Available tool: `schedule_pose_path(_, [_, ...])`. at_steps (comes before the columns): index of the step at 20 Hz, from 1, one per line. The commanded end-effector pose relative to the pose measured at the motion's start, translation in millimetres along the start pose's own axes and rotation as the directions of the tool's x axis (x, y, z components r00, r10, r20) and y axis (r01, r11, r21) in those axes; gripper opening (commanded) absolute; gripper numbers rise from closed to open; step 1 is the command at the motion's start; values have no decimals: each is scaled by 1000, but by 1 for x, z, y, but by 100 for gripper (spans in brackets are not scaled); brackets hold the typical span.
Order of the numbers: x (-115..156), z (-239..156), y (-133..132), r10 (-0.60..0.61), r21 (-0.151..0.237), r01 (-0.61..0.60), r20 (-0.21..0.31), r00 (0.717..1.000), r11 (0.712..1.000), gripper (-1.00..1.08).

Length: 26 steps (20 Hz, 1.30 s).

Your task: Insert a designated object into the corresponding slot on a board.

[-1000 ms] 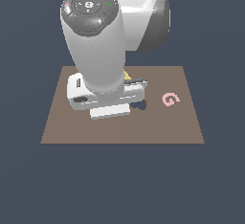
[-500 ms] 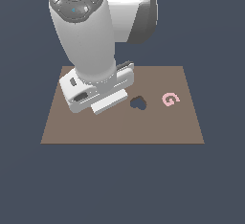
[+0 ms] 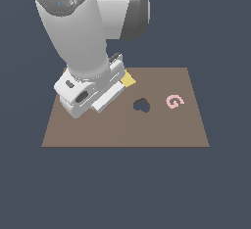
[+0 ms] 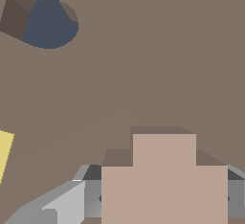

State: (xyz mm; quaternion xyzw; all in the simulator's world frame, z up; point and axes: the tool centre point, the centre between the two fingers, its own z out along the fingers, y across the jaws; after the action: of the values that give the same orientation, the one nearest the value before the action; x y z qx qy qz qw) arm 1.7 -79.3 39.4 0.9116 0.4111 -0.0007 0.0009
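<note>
Now shifted toward the exterior view's left since a second ago — jaws closed on tan cross piece [image 4: 163,180], above board [image 3: 162,130]; cross slot unseen.

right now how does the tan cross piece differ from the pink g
The tan cross piece sits between the gripper fingers, above the board; the pink G sits in its slot in the board, untouched. The cross is pale tan, close to the board's brown; the G is pink and stands out. The cross is blocky and straight-edged; the G is curved. Both are small flat shapes.
</note>
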Motion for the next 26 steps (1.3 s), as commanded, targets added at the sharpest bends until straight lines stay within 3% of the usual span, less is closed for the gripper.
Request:
schedule_pose_path(1, [-4,-1,2,-60,-1,60,0,998,998,-100])
schedule_pose_path(12, [-14,-1,9,-207,-1,207,0,978,978,-100])
schedule_pose_path(26, [-14,1,9,-212,0,212,1,977,977,-100])
